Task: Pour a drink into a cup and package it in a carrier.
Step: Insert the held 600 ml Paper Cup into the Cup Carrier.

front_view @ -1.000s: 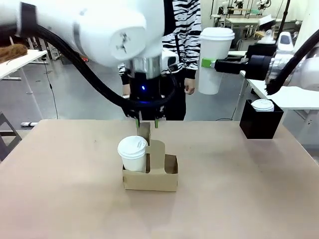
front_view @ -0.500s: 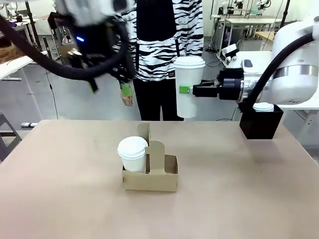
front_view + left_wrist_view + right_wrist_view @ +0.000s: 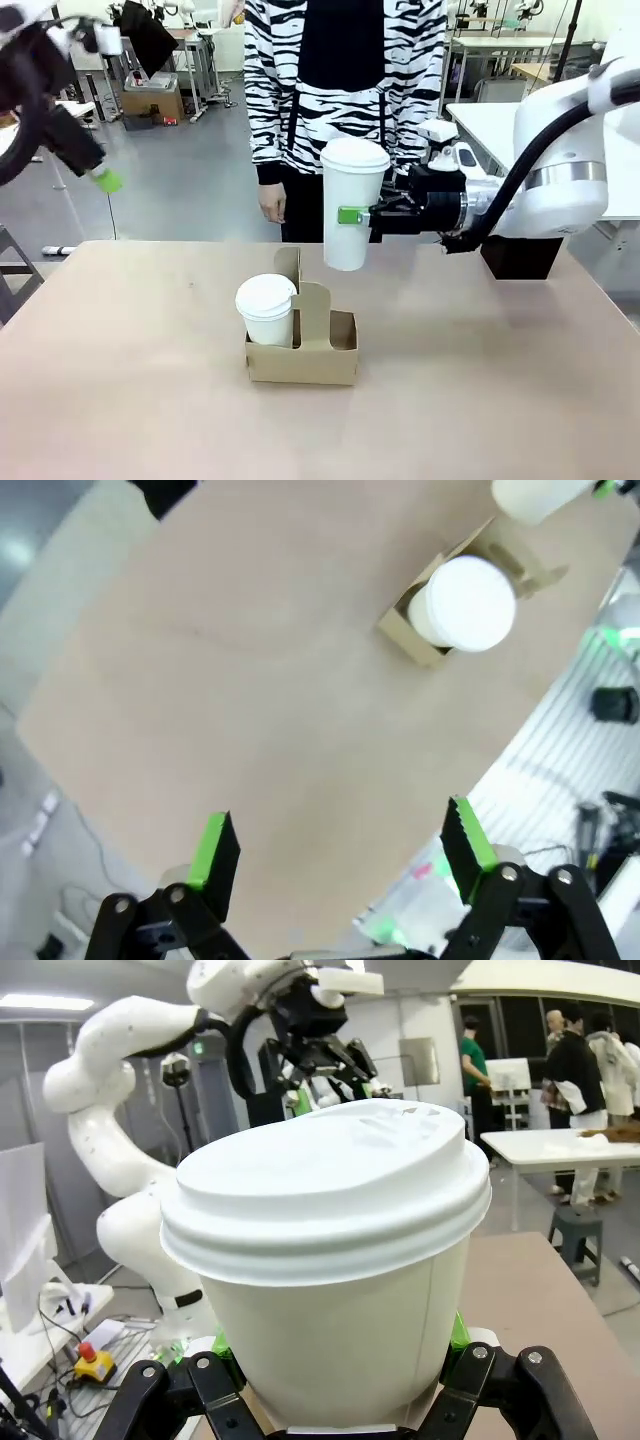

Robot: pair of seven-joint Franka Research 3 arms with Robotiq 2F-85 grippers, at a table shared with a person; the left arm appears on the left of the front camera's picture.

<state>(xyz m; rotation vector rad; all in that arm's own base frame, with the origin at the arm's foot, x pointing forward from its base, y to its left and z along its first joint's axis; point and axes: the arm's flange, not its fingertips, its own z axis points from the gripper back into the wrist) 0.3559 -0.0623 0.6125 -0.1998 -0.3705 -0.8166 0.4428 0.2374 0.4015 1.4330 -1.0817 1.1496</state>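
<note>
My right gripper [image 3: 352, 215] is shut on the tall white lidded cup [image 3: 352, 205], holding it upright in the air just above and behind the right slot of the tan carrier [image 3: 302, 358]. In the right wrist view the cup [image 3: 330, 1260] stands between the green pads [image 3: 456, 1334]. A shorter lidded white cup [image 3: 267, 308] sits in the carrier's left slot. My left gripper [image 3: 100, 176] is high at the far left, open and empty. In the left wrist view it [image 3: 340, 845] looks down on the carrier [image 3: 405, 635] and the short cup [image 3: 463, 604]. The drink is out of view.
A person in a zebra-striped top [image 3: 345, 80] stands at the far side, one hand [image 3: 270, 203] hanging near the table edge. A black square box [image 3: 520, 260] sits at the back right, behind my right arm. Bare tabletop [image 3: 480, 380] surrounds the carrier.
My right gripper has carried the tall cup leftward and lower, to just above the carrier. My left arm has swung up and away from the carrier to the far left.
</note>
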